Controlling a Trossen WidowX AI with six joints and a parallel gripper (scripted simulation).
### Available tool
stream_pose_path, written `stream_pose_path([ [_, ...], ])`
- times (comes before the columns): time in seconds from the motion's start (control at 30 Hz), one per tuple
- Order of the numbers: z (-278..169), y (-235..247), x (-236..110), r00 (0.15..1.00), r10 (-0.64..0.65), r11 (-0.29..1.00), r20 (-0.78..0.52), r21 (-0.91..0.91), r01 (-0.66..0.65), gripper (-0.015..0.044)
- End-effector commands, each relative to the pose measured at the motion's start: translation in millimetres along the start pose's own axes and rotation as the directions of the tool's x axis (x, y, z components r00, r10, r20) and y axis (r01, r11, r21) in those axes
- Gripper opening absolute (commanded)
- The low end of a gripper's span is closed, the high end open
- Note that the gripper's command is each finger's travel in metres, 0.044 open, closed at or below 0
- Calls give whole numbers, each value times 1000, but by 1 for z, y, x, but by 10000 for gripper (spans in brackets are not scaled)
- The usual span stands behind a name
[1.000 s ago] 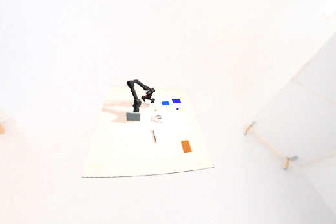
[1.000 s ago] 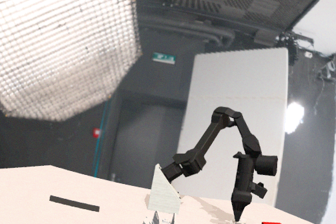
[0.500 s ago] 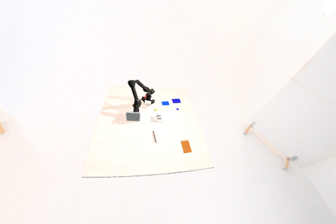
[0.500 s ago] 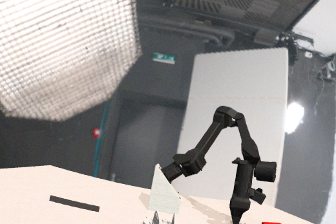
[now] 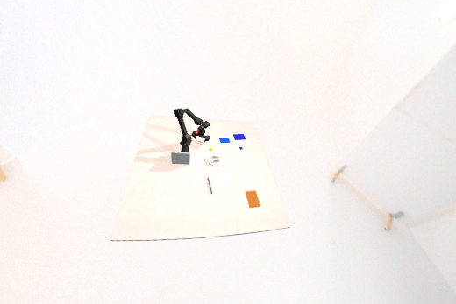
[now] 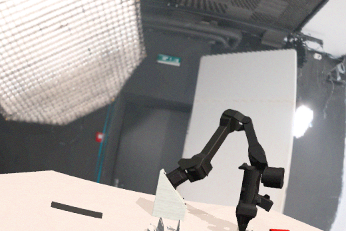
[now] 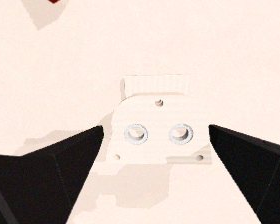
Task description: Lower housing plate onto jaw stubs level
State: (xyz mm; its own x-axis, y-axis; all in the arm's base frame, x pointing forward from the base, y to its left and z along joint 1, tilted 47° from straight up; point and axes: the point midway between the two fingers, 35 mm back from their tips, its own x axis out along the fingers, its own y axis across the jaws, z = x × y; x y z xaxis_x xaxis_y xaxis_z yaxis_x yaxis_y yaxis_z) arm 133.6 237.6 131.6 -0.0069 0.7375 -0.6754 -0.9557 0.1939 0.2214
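The housing plate (image 7: 158,120) (image 5: 200,140) is pale, with a rounded edge, two large ringed holes and three small ones. It lies on the table, and a pale raised strip shows along its rounded edge in the wrist view. My gripper (image 7: 154,129) (image 5: 201,137) (image 6: 243,227) is open and empty. Its fingertips stand to either side of the plate in the wrist view; their exact height over it cannot be told. A pale jaw assembly (image 5: 213,160) (image 6: 161,225) stands apart from the plate, its pointed parts upward. Its pins and stubs are too small to make out.
A grey panel (image 5: 181,158) (image 6: 168,201) stands by the arm's base. A dark bar (image 5: 210,185) (image 6: 76,210), orange rectangle (image 5: 252,199), two blue rectangles (image 5: 224,140) (image 5: 239,137), small blue piece (image 5: 241,148) and yellow piece (image 5: 210,149) lie around. A red block (image 6: 279,230) is near my gripper.
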Motion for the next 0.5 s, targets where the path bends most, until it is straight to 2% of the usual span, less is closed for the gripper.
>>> stream_pose_path([
  [0.0,-1,-1,1,1000,-5,1000,-2,5,5,440],
  [0.23,-1,-1,1,1000,-5,1000,-2,5,5,440],
  [0.47,0,0,0,1000,0,1000,0,0,0,393],
])
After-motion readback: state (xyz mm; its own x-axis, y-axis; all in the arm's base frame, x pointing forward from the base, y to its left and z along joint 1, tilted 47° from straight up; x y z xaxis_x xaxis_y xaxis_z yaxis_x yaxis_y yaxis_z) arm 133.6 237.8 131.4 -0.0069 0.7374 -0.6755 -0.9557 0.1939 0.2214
